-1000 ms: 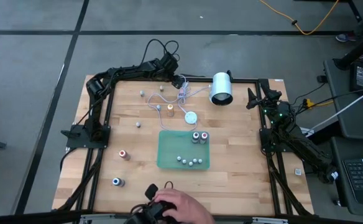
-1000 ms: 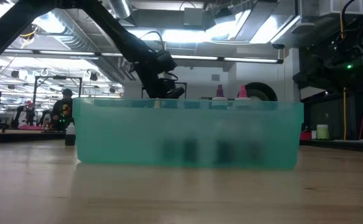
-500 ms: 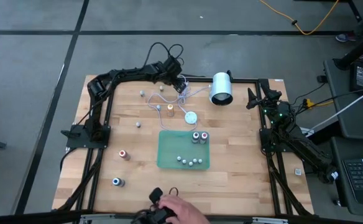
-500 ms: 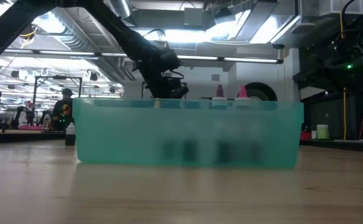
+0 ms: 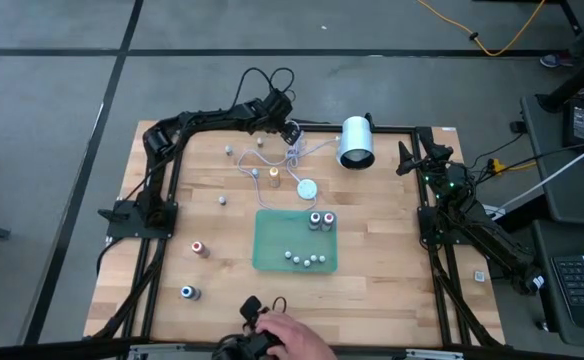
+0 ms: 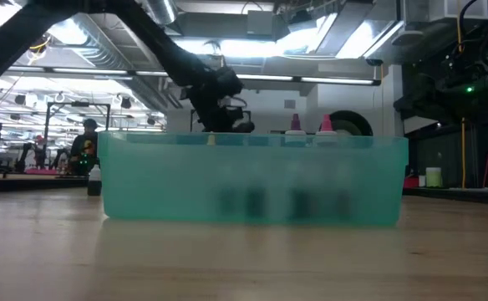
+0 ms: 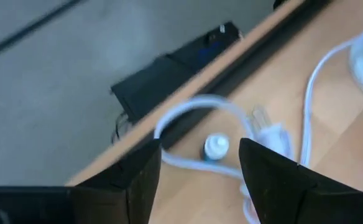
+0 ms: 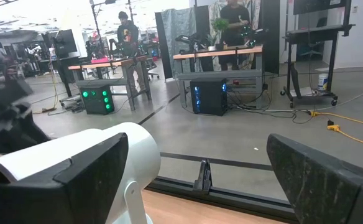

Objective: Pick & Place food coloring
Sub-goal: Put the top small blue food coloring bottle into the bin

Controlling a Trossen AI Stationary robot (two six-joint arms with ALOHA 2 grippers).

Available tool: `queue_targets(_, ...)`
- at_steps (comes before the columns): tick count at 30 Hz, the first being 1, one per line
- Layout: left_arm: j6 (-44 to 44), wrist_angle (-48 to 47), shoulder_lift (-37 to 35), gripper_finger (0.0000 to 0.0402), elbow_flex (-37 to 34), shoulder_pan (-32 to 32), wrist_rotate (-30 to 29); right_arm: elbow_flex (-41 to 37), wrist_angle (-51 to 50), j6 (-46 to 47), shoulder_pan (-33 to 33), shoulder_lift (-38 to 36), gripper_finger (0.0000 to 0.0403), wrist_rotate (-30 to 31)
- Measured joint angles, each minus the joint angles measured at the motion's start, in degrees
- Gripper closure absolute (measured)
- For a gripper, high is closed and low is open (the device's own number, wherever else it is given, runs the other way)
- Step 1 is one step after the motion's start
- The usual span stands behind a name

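The food coloring bottles are tiny. Two with pink tops [image 5: 322,220] stand in the green tray [image 5: 272,228]. Others stand scattered on the table: a red one [image 5: 200,248], a blue one [image 5: 187,293], an orange one [image 5: 273,177]. My left gripper [image 5: 291,131] is open over the table's far edge, above a white cable. In the left wrist view a small white-topped bottle [image 7: 215,147] stands upright on the table just beyond the open fingers [image 7: 200,180], untouched. My right gripper [image 5: 410,158] waits open at the far right, beside the white cylinder [image 5: 356,142].
A white disc [image 5: 307,187] on a thin white cable [image 7: 188,109] lies between the far edge and the tray. Several small pale items [image 5: 305,259] lie in the tray's near part. A person's hand [image 5: 284,334] holds a dark object at the near edge.
My left gripper has shifted a little toward the table's right along the far edge and stays open. The person's hand at the near edge has drawn back slightly.
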Motion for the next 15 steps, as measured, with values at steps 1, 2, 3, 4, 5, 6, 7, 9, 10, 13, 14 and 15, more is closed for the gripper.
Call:
queue_targets(1, -0.02, 0.06, 0.66, 0.0193, -0.09, 0.12, 0.78, 0.0, 0.01, 0.0, -0.01, 0.0, 0.0019, 0.0)
queue_targets(2, 0.02, 1.16, 1.48, 0.0197, -0.1, 0.13, 1.27, 0.0, 0.01, 0.0, -0.01, 0.0, 0.0019, 0.0)
queue_targets(3, -0.15, 1.77, 1.97, 0.02, -0.1, 0.09, 1.89, 0.0, 0.01, 0.0, 0.0, 0.0, 0.0019, 0.0)
queue_targets(4, -0.66, 1.41, 2.27, 0.0203, -0.1, 0.03, 2.22, 0.0, 0.01, -0.01, -0.02, 0.0, 0.0019, 0.0)
queue_targets(5, -1.02, 1.94, 2.52, 0.0206, -0.1, -0.12, 2.24, 0.0, 0.01, -0.01, -0.02, 0.0, 0.0019, 0.0)
queue_targets(6, -1.26, 2.5, 2.6, 0.0208, -0.1, -0.22, 2.43, 0.0, 0.01, -0.01, 0.0, 0.0, 0.0019, 0.0)
queue_targets(7, -1.4, 2.63, 2.7, 0.021, -0.1, -0.23, 2.58, 0.0, 0.01, 0.01, 0.0, 0.0, 0.0019, 0.0)
queue_targets(9, -1.44, 4.62, 3.24, 0.0213, -0.04, -0.5, 3.04, 0.0, 0.01, 0.01, 0.0, 0.0, 0.0019, 0.0)
queue_targets(10, -1.51, 4.32, 3.29, 0.0214, -0.06, -0.58, 3.65, 0.0, 0.01, 0.0, -0.02, 0.02, 0.0019, 0.0)
queue_targets(13, -1.57, 4.73, 4.24, 0.0215, 0.49, -0.59, 4.06, 0.0, 0.01, 0.0, 0.0, 0.02, 0.0019, 0.0)
queue_targets(14, -1.58, 4.13, 4.74, 0.0214, 0.76, -0.57, 4.04, 0.0, 0.01, -0.01, 0.0, 0.02, 0.0019, 0.0)
queue_targets(15, -1.57, 3.7, 5.31, 0.0213, 1.07, -0.55, 3.99, 0.0, 0.01, -0.01, 0.0, 0.02, 0.0019, 0.0)
